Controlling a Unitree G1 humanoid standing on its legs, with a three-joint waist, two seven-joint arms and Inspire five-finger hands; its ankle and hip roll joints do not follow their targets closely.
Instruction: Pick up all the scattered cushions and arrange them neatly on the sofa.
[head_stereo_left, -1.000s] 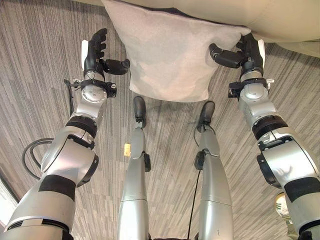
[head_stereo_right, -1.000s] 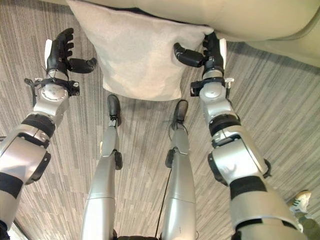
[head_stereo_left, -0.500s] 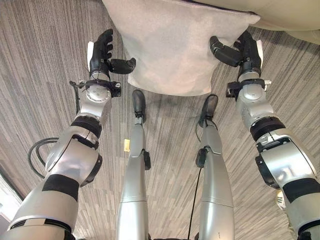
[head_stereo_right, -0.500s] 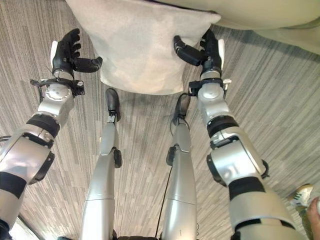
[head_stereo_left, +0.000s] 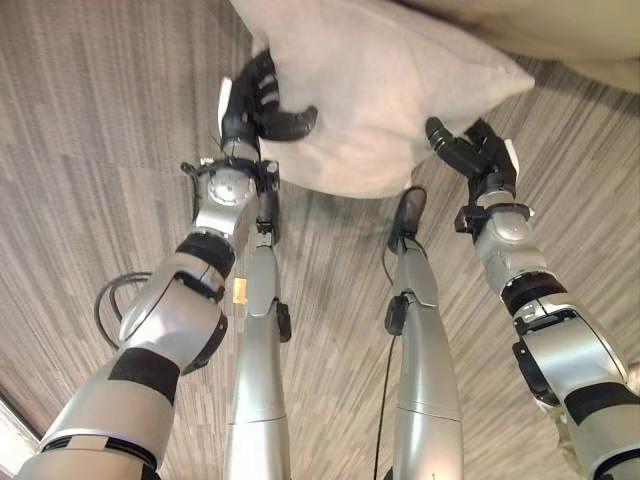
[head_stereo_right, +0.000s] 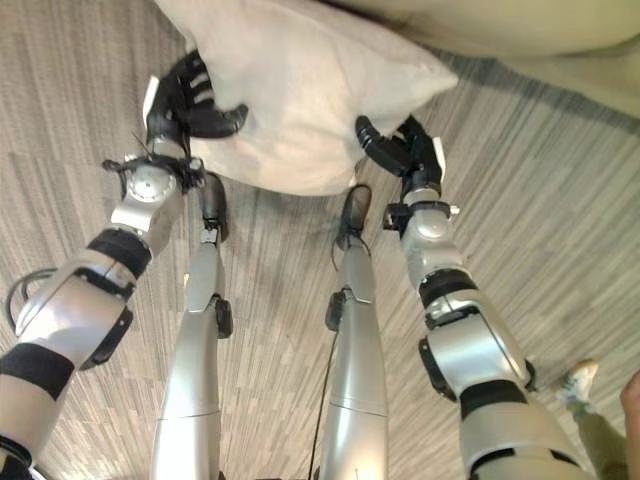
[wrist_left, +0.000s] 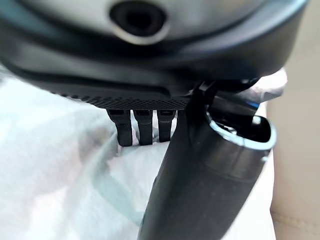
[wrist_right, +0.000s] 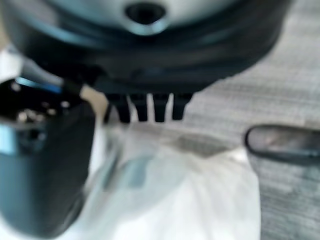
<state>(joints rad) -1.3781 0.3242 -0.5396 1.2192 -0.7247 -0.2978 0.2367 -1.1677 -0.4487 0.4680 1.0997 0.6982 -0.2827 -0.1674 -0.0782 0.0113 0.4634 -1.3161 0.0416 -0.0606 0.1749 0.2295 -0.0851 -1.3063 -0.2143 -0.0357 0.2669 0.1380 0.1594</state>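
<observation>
While both open hands reach for the cushion (head_stereo_left: 380, 90) just off the carpet (head_stereo_left: 90, 150), against the sofa (head_stereo_left: 580, 35) front, it could slip: the right hand (head_stereo_left: 475, 155) is only at its near right edge. The left hand (head_stereo_left: 262, 110) has its thumb over, fingers (wrist_left: 142, 127) pressed into fabric. Sofa's seat is cut off.

The left hand (head_stereo_left: 262, 108), apart a second ago, now touches the cushion (head_stereo_left: 380, 90), which has tilted.

Living room – beige sofa (head_stereo_right: 520, 30), striped carpet (head_stereo_left: 90, 150).
</observation>
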